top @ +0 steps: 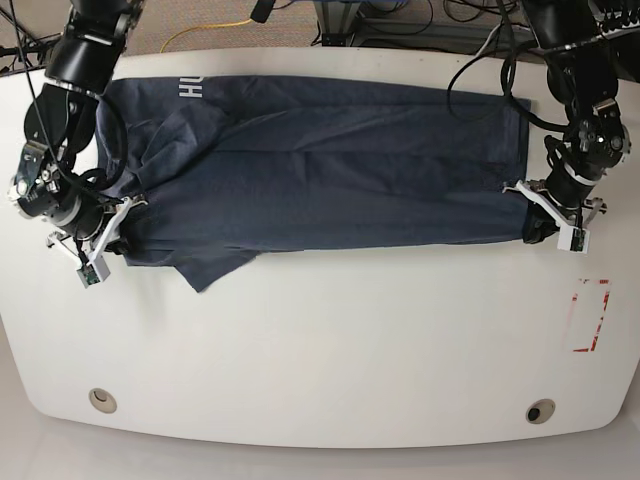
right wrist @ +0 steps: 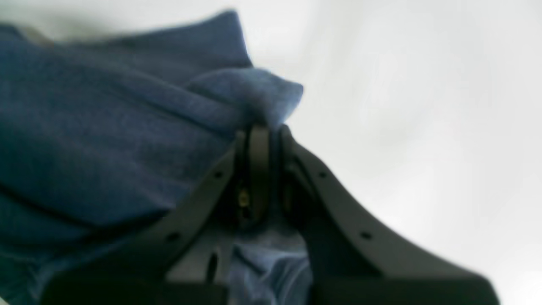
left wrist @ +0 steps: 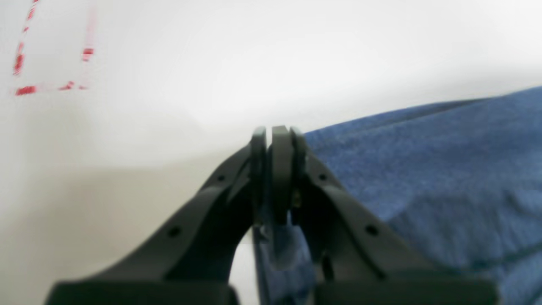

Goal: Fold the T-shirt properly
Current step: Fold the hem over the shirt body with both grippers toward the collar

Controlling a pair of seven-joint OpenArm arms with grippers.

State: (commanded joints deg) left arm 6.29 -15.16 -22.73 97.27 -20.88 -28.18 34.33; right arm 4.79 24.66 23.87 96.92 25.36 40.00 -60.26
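Both tools are pinching the dark blue T-shirt (top: 330, 190), 1 at each end of its near edge. The left tool (left wrist: 271, 169) is squeezing the cloth at a corner, and its 2 tips are sitting close together. The right tool (right wrist: 264, 169) is holding a bunched bit of cloth, with a small fold poking out past its tips.

The T-shirt is lying across the far part of the white bench (top: 330, 350), reaching from 1 arm to the other. Its near edge is running nearly straight between the 2 tools. 1 pointy flap is sticking out toward the near side of the bench, close to the right tool. White letters (top: 190, 88) are showing near the far edge, on the right arm's side. Red marks (top: 590, 315) are showing on the bench, near the left tool.
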